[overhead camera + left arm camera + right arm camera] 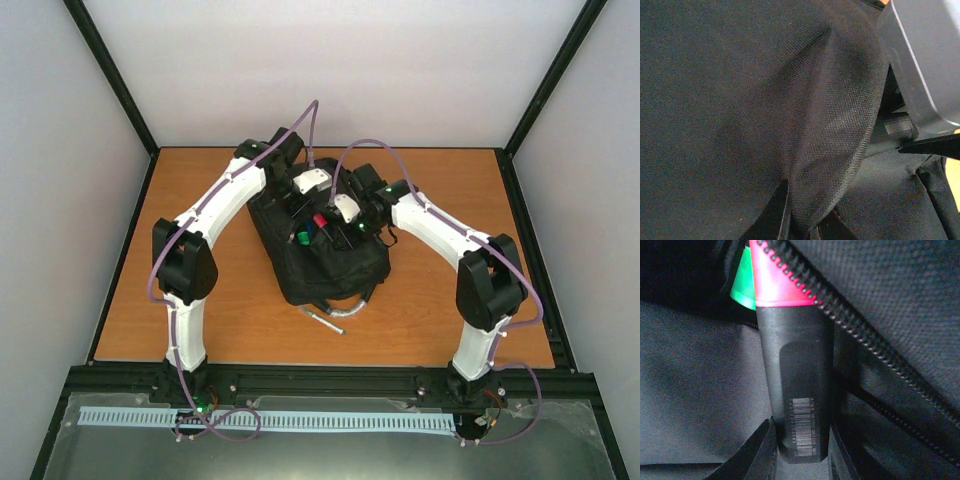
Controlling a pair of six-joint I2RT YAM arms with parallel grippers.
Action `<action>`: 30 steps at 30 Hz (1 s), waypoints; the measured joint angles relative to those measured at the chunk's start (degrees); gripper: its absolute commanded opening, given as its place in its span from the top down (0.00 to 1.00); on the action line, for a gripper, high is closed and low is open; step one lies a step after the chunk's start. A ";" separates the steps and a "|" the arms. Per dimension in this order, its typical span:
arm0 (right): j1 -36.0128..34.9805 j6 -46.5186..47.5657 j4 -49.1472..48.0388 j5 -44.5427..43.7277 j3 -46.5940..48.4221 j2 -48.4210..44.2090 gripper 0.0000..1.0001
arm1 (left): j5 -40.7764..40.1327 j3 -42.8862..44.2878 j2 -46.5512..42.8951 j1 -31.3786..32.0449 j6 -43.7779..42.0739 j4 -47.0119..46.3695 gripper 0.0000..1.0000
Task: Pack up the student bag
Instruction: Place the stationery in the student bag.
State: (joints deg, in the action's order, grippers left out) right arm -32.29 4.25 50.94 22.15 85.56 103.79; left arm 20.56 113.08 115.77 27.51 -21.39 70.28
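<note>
The student bag (335, 268), a black fabric backpack, lies at the table's middle with its grey loop handle (345, 308) toward me. My left gripper (297, 207) is over its far left part, shut on a fold of the bag's fabric (825, 165) and holding it up. My right gripper (340, 232) is at the bag's opening, partly open around a black marker with a red cap (792, 385); its cap end points into the opening beside the zipper teeth (840, 315). A green-capped marker (742, 287) sits beside it, also showing in the top view (303, 237).
A silver pen (325, 319) lies on the wooden table (210, 330) just in front of the bag. The other arm's grey housing (925, 60) fills the upper right of the left wrist view. Black frame posts and white walls enclose the table.
</note>
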 measured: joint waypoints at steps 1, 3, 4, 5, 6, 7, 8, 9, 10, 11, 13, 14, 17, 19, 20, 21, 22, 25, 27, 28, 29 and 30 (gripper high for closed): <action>0.00 -0.39 0.02 0.15 0.07 0.11 0.68 | -0.04 0.00 0.00 0.00 0.00 0.00 0.95; 0.00 -0.87 0.00 0.48 0.07 0.15 0.65 | -0.07 0.00 0.00 0.00 0.00 0.02 0.95; 0.00 -0.85 0.00 0.72 0.07 0.15 0.64 | -0.07 0.00 0.00 0.00 0.00 0.00 0.95; 0.00 -0.87 -0.13 0.96 0.09 0.15 0.63 | -0.07 0.00 0.00 0.00 0.00 0.02 0.95; 0.00 -0.79 -0.28 1.20 0.07 0.15 0.62 | -0.07 0.00 0.00 0.02 0.00 0.02 0.95; 0.00 -0.70 -0.37 1.42 0.04 0.11 0.61 | -0.07 0.00 0.00 0.04 0.00 0.02 0.95; 0.00 -0.46 -0.50 1.70 -0.09 0.04 0.60 | -0.07 0.00 0.00 0.04 0.00 0.02 0.95; 0.00 -0.15 -0.72 2.08 -0.46 -0.22 0.58 | -0.07 0.00 0.00 0.04 -0.02 0.02 0.95; 0.00 0.24 -0.83 2.43 -0.92 -0.55 0.57 | -0.07 0.00 0.00 0.04 -0.02 0.02 0.95; 0.00 0.79 -0.87 2.75 -1.46 -0.98 0.57 | -0.09 0.00 0.00 0.04 -0.02 0.02 0.95; 0.00 1.99 -0.76 3.41 -2.47 -1.95 0.58 | -0.15 0.00 0.00 0.07 -0.02 0.02 0.95; 0.00 2.95 -0.55 3.74 -2.84 -2.45 0.60 | -0.20 0.00 0.00 0.07 -0.04 0.02 0.95; 0.00 6.88 0.15 4.79 -3.52 -3.96 0.67 | -0.31 -0.02 0.00 0.11 -0.07 0.04 0.95; 0.00 10.64 0.39 5.73 -3.89 -5.42 0.71 | -0.46 -0.13 0.00 0.15 -0.13 0.04 0.95; 0.00 12.70 0.13 6.05 -4.42 -6.40 0.72 | -0.48 -0.22 0.00 0.15 -0.22 0.02 0.96; 0.00 15.23 -0.28 6.47 -5.51 -8.02 0.73 | -0.52 -0.37 -0.02 0.17 -0.33 0.00 0.96; 0.00 17.97 -0.85 6.86 -6.88 -9.84 0.74 | -0.57 -0.50 -0.02 0.17 -0.42 0.02 0.96; -0.09 26.43 -2.40 7.32 -11.08 -15.13 0.77 | -0.59 -0.72 -0.02 0.17 -0.52 0.00 0.95; -0.52 32.92 -3.58 7.17 -14.21 -18.10 0.81 | -0.61 -0.72 -0.02 0.17 -0.55 0.00 0.96; -0.94 35.76 -4.20 6.95 -15.58 -18.97 0.83 | -0.61 -0.72 -0.04 0.17 -0.59 0.00 0.95; -1.55 38.38 -4.85 6.69 -16.81 -19.45 0.84 | -0.61 -0.72 -0.07 0.17 -0.68 0.00 0.96; -2.29 40.76 -5.64 6.36 -17.94 -19.54 0.87 | -0.61 -0.72 -0.09 0.17 -0.72 0.00 0.95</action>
State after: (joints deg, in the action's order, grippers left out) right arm -34.59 45.01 45.30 28.51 67.61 84.25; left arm 19.94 112.36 115.68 27.68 -22.11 70.28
